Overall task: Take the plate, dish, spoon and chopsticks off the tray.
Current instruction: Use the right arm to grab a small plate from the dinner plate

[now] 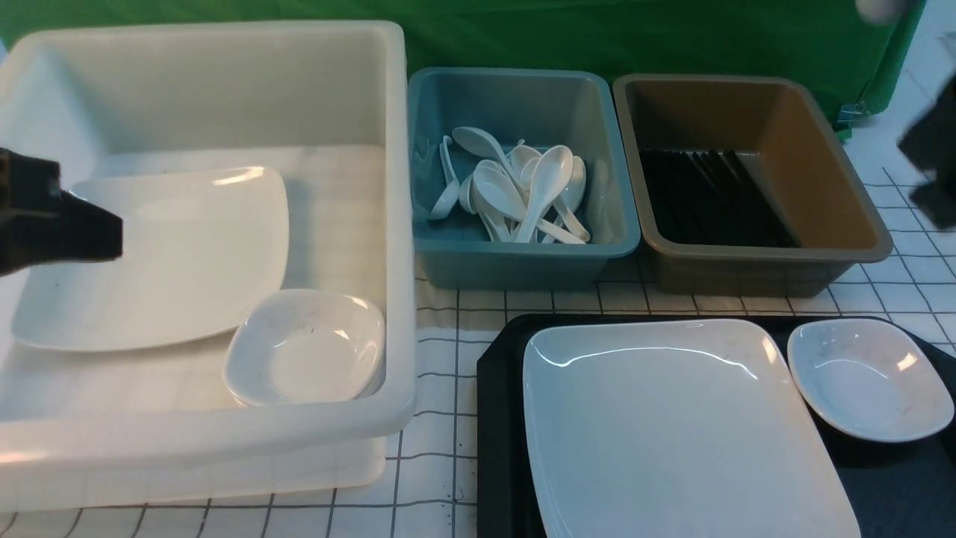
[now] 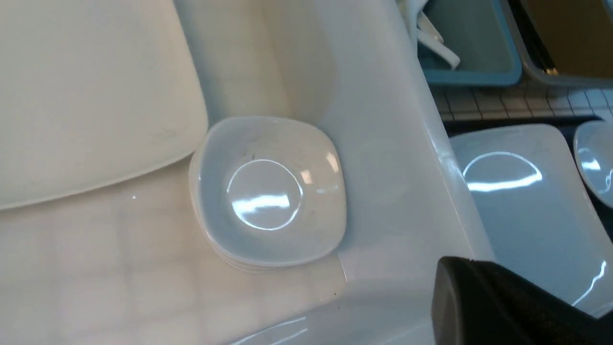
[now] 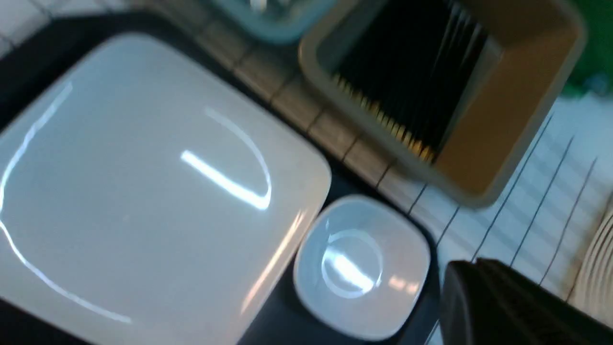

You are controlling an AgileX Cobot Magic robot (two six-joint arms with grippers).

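We see the dish (image 1: 870, 377) at 2 o'clock from the plate (image 1: 672, 426); only the wrist views show gold-tipped chopsticks (image 3: 407, 81). Left end effector (image 1: 113, 236), right end effector (image 3: 467, 287): closed.

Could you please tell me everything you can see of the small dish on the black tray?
The small dish is glossy white, rounded-square, shallow, with a raised rim around a round flat well; it looks like ceramic or melamine. It sits upright and empty on the tray, at its far right, close beside the large plate; whether they touch is unclear.
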